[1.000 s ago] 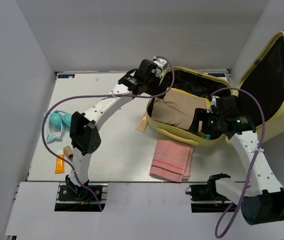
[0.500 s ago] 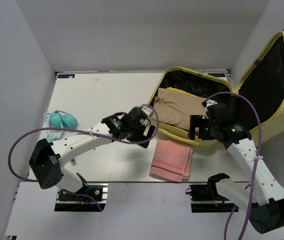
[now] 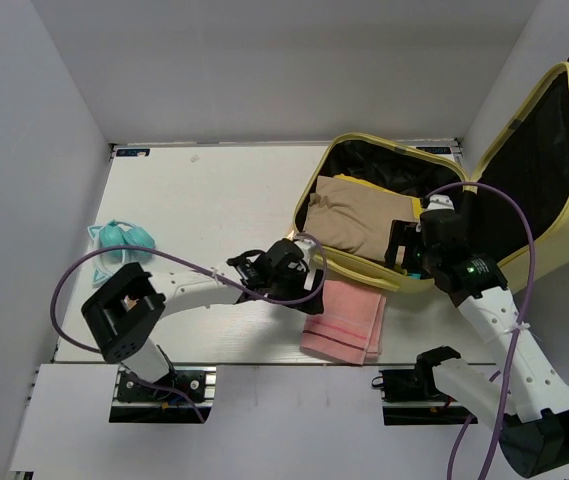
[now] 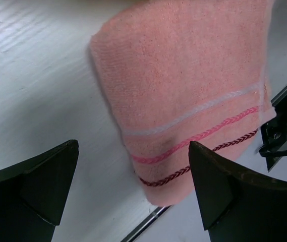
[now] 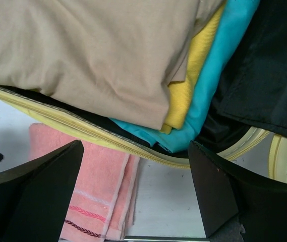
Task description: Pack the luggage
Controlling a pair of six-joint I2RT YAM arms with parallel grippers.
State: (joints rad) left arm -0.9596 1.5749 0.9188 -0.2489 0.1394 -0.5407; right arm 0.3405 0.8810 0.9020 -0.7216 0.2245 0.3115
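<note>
The luggage [image 3: 524,170] lies open at the right of the table, its pale yellow lid standing up and its black lining showing. A folded beige garment [image 3: 349,222] fills it, and the right wrist view shows that beige garment [image 5: 98,50] lying over a yellow one [image 5: 198,75] and a teal one [image 5: 219,80]. A pink towel [image 3: 342,318] lies folded on the table in front of the luggage. My left gripper [image 3: 309,285] hangs open at the towel's left edge; the pink towel [image 4: 183,91] has a corner between the left gripper's [image 4: 133,186] fingers. My right gripper [image 3: 404,250] is open and empty above the luggage's front rim [image 5: 82,128].
A teal item with straps [image 3: 124,238] lies at the table's left edge. White walls close in the table on the left, back and right. The table's near edge [image 4: 148,222] runs just past the towel's corner.
My left arm swung from the luggage's back rim down to the table and now sits at the towel's left edge. The right gripper stayed at the front rim and opened a little wider.
</note>
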